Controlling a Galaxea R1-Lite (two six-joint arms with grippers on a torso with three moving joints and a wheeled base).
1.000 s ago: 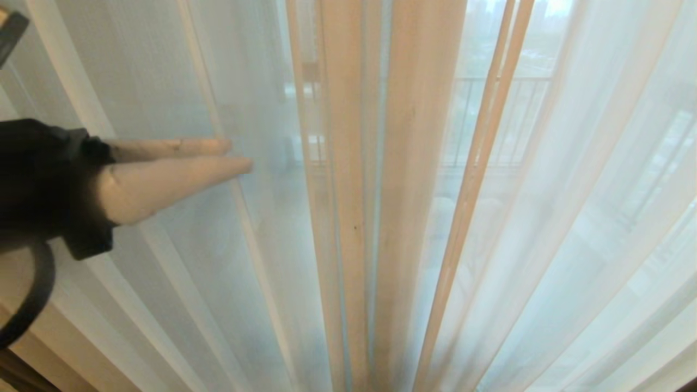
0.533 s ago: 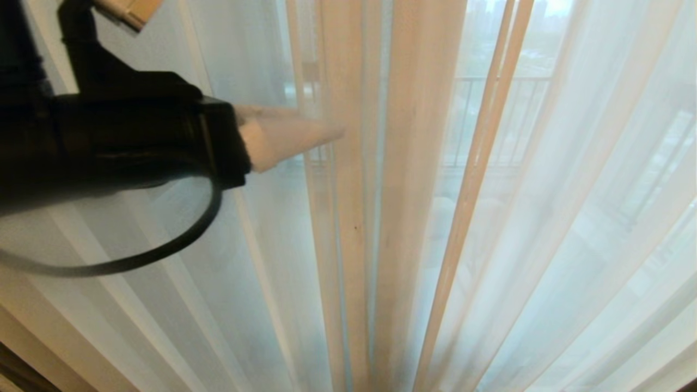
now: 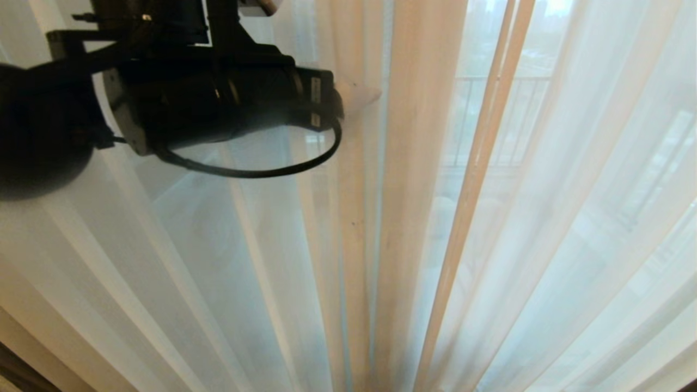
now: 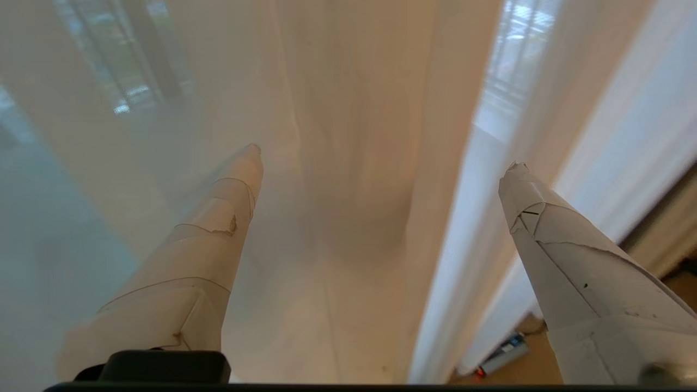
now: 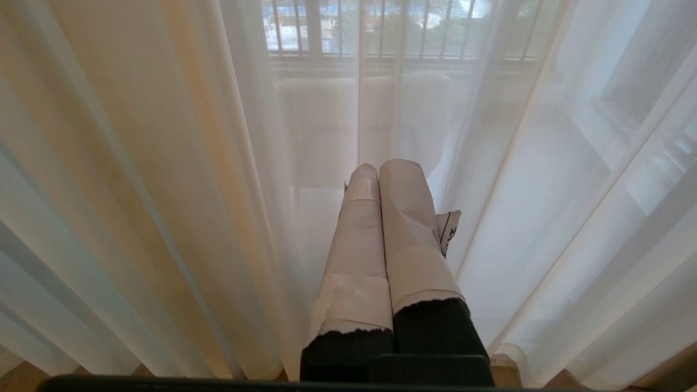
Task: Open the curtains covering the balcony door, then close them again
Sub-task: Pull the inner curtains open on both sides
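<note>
Daylight from a railed balcony glows through the curtains, which fill the whole head view: thin white sheers hanging in long folds, with a denser cream band of gathered pleats running down the centre of the frame. They look drawn closed, so the opening step seems yet to be done.

At the upper left of the frame the left gripper reaches in toward that cream band. Its jaws stand spread wide with nothing between them but the fold ahead, one fingertip showing just at the pleats. The right gripper sits low before the sheers, jaws pressed together and empty.

Such fabric is probably light, soft and slippery, and would likely slide out of a shallow pinch. A bunched pleat at the centre band looks the best place to clamp, deep between the fingers.
</note>
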